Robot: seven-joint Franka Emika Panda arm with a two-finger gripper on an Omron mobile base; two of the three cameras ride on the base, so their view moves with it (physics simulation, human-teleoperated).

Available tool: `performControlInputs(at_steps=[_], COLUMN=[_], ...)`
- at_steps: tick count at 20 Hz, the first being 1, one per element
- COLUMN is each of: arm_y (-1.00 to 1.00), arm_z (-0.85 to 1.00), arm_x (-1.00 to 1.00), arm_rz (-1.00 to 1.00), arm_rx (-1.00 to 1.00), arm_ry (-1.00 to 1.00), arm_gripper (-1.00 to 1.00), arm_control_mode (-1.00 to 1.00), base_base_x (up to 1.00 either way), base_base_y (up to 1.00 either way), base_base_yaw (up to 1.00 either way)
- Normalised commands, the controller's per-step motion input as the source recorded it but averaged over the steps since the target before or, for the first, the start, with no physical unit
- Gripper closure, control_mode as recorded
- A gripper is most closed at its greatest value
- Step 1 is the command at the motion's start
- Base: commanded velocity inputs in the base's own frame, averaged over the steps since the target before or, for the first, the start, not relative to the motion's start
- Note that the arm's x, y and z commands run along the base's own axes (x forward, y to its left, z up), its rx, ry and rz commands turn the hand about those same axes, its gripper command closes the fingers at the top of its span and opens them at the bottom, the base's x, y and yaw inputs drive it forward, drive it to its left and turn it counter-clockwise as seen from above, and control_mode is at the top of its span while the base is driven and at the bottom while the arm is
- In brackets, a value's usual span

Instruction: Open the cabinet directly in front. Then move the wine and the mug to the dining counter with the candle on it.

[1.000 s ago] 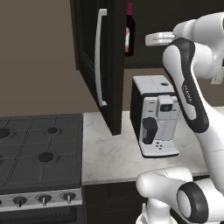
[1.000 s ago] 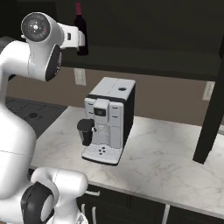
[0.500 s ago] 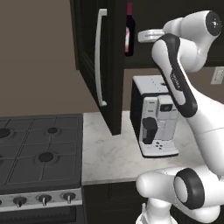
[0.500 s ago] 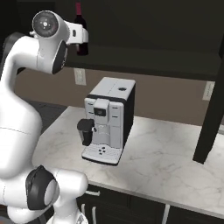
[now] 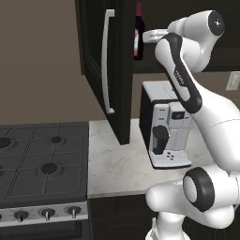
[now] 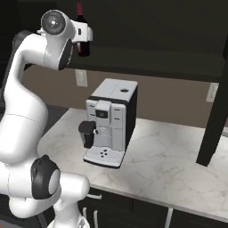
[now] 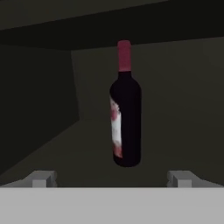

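The pincer (image 7: 112, 178) is wide open and holds nothing. Its two small tips (image 7: 43, 178) stick up far apart at the bottom of the hand view. The wine bottle (image 7: 125, 109) stands straight up on the dark shelf, just ahead of the pincer and in line with the gap between the tips. It does not touch them. The bottle is dark with a red top and a red and white label.

In the left base view the white arm (image 5: 180, 79) reaches up high to the cupboard (image 5: 105, 70). The cupboard door is swung open, with its long pale handle (image 5: 108, 61) to the left of the bottle (image 5: 138, 33).

Down below the pincer, a white and black coffee machine (image 6: 111, 122) sits on the marble counter (image 6: 169, 160). A gas stove (image 5: 42, 161) is down low, to the left of the counter.

In the right base view the bottle (image 6: 81, 31) peeks out just behind the arm's hand.
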Motion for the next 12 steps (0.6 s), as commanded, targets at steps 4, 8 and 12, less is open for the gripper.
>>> performControlInputs(at_steps=[4, 8, 12], arm_y=[0.01, 0.05, 0.03], arm_z=[0.0, 0.0, 0.0], arm_x=[0.34, 0.33, 0.32], arm_rz=[0.0, 0.0, 0.0], arm_rx=[0.0, 0.0, 0.0], arm_ry=[0.0, 0.0, 0.0], arm_gripper=[-1.0, -1.0, -1.0], arm_control_mode=[-1.0, -1.0, -1.0], base_base_x=[0.0, 0.0, 0.0], base_base_y=[0.0, 0.0, 0.0], base_base_yaw=[0.0, 0.0, 0.0])
